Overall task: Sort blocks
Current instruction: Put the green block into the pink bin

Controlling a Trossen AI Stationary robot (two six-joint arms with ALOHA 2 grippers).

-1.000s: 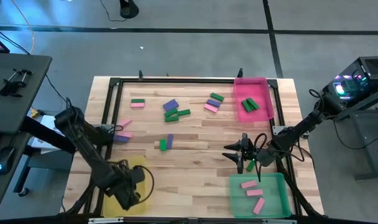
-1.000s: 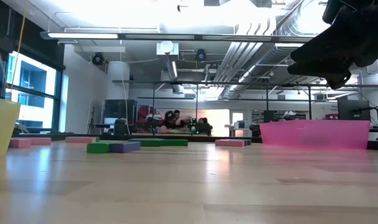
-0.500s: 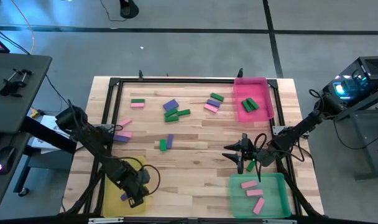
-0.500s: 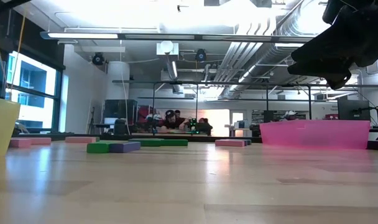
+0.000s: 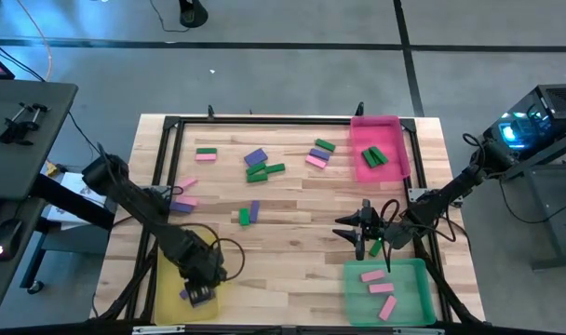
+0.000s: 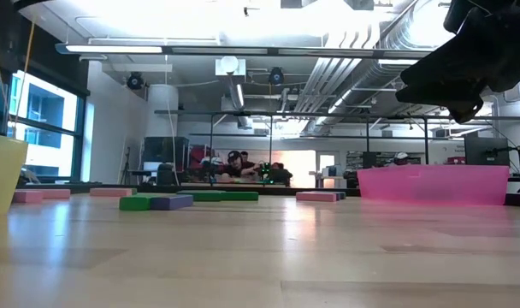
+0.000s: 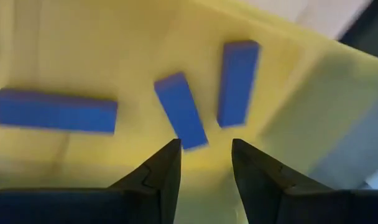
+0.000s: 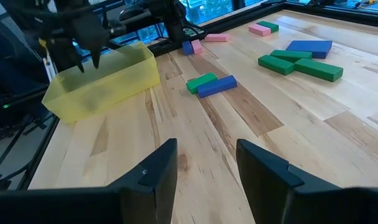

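Left gripper (image 7: 204,163) hung over the yellow tray (image 5: 168,293), fingers apart and empty; three purple blocks (image 7: 180,111) lay loose in it. Nearest loose pair, green block (image 5: 244,217) beside a purple one, lay mid-table, long axes toward the far edge. Right gripper (image 5: 360,238), open and idle, looked nearer.

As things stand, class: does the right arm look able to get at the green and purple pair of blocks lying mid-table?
Probably yes. The right gripper hangs empty and open over bare wood, and nothing stands between it and the green and purple pair. The left gripper is away over the yellow tray.
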